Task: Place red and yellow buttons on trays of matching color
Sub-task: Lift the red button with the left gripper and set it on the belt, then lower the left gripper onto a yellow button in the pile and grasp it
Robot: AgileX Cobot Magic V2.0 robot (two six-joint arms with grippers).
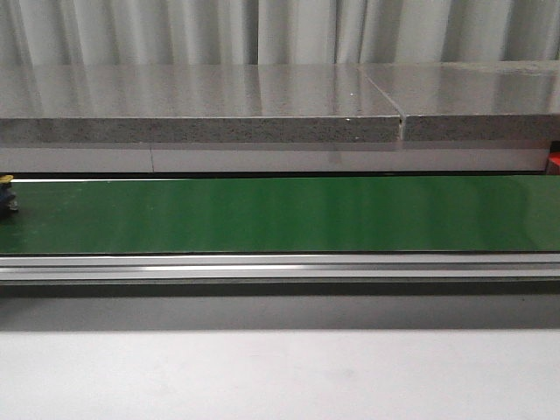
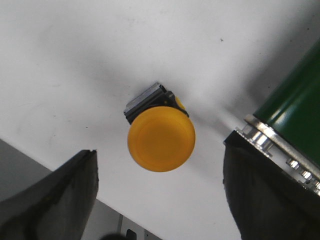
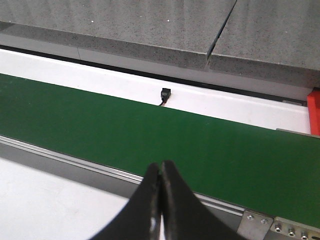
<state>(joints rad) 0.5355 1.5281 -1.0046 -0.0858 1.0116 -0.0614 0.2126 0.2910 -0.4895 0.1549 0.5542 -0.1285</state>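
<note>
White tabletop beside green conveyor belt (image 2: 295,95). Yellow button (image 2: 160,137) lies centred between wide-open left gripper (image 2: 160,200) fingers, cap facing camera. Right gripper (image 3: 161,200) closed, empty, far.

A green conveyor belt (image 1: 280,214) runs across a white table (image 1: 280,376); a yellow button (image 2: 160,138) lies on the white surface beside the belt's end.

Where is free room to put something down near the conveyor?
The long green conveyor belt is bare, except an object at its far left end. The white table before its aluminium rail is free. Crowded: beside the round yellow push button, between the left fingers.
</note>
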